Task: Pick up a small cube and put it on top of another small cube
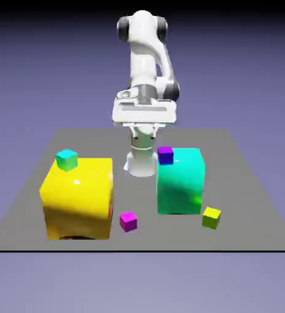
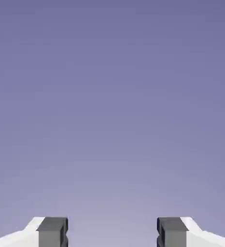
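Note:
The tiny lime cube (image 1: pixel 211 217) lies on the table by the front right corner of the big teal block (image 1: pixel 180 181). Atop the big yellow block (image 1: pixel 77 197), at its back left corner, rests the tiny teal-cyan cube (image 1: pixel 66 159). My gripper (image 1: pixel 144 130) hangs high at the back of the table, above and behind both blocks, far from both small cubes. In the hand view my gripper (image 2: pixel 112 231) is open, with its two grey fingertips (image 2: pixel 52 231) wide apart and only the plain backdrop between them.
A tiny purple cube (image 1: pixel 165 154) sits on the teal block's back left corner. A tiny magenta cube (image 1: pixel 128 220) lies on the grey table (image 1: pixel 249 202) between the two big blocks, near the front.

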You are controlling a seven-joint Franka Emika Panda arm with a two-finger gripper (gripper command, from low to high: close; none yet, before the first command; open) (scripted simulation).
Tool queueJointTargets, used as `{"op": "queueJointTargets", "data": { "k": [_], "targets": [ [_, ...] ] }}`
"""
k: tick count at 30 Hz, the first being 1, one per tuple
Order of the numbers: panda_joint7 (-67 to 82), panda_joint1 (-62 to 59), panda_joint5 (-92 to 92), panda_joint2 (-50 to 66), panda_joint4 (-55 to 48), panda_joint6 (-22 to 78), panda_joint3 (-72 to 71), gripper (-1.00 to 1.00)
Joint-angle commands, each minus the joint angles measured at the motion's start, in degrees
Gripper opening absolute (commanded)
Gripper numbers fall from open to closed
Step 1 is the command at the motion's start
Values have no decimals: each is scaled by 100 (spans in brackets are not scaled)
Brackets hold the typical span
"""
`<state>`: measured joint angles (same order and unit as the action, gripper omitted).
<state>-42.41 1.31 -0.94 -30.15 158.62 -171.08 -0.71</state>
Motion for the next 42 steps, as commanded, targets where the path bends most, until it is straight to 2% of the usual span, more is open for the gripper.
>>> {"op": "queueJointTargets", "data": {
  "k": [1, 42],
  "targets": [
    [4, 52, -78, 208, -198, 243, -59, 0],
    [174, 2180, -3264, 8721, -8304, 10206, -2466, 0]
  ]
}}
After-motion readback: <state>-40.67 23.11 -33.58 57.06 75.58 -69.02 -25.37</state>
